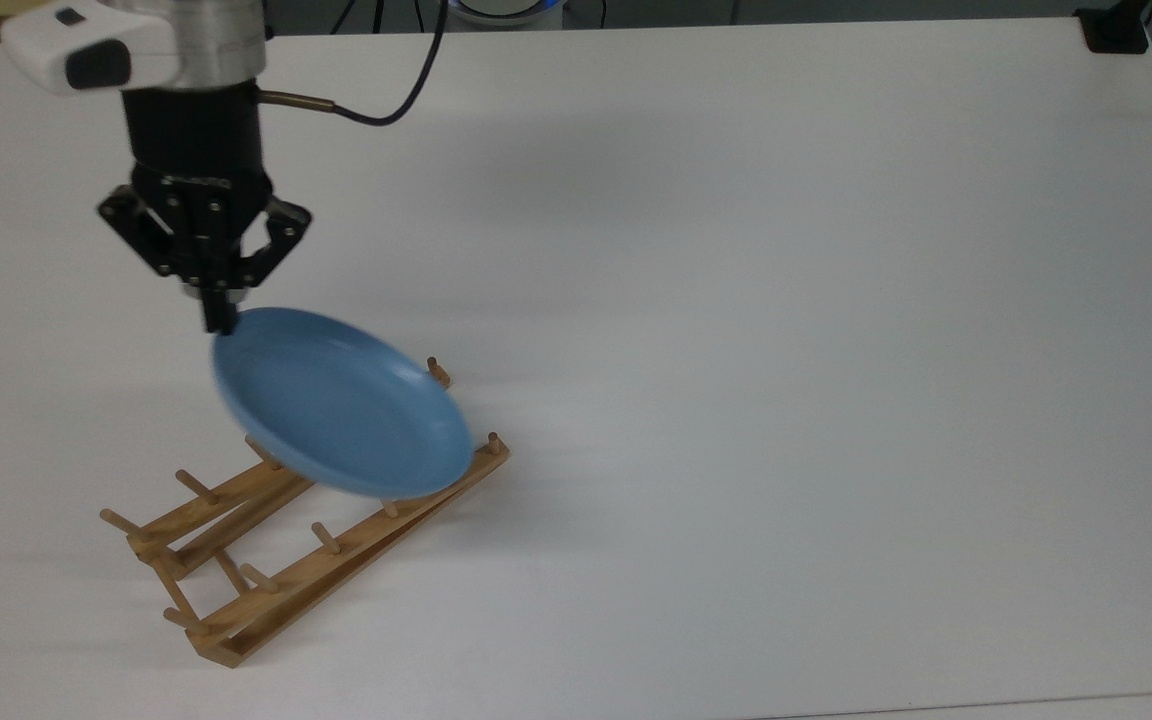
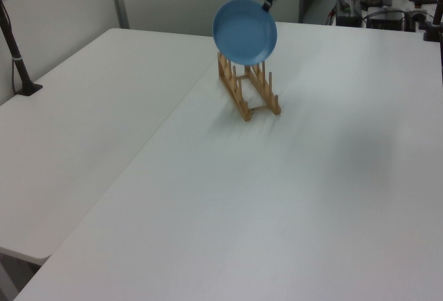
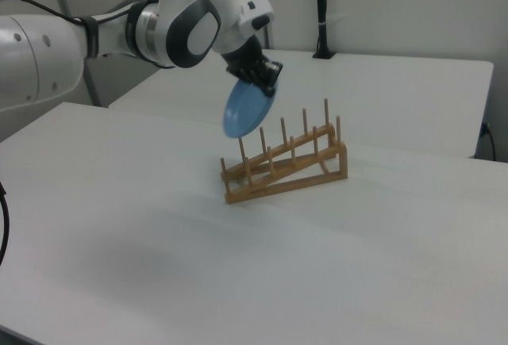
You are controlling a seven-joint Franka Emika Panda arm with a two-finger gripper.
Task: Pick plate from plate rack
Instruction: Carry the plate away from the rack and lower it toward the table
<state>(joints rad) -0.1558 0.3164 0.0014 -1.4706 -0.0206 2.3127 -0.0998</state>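
The light-blue plate [image 1: 341, 402] hangs tilted in the air above the wooden plate rack [image 1: 266, 590], clear of its pegs. My gripper [image 1: 220, 322] is shut on the plate's upper rim. In the left view the plate [image 2: 244, 32] faces the camera above the rack [image 2: 249, 90], with the gripper [image 2: 267, 5] at its top right edge. The right view has the plate [image 3: 247, 110] edge-on, held by the gripper [image 3: 264, 85] above the rack [image 3: 286, 172].
The rack stands on a large white table [image 1: 786, 350]. A black post base [image 1: 1116, 30] sits at the far right corner in the top view. A black pole [image 2: 15, 52] rises at the left view's left. A cable [image 1: 406, 95] trails from the wrist.
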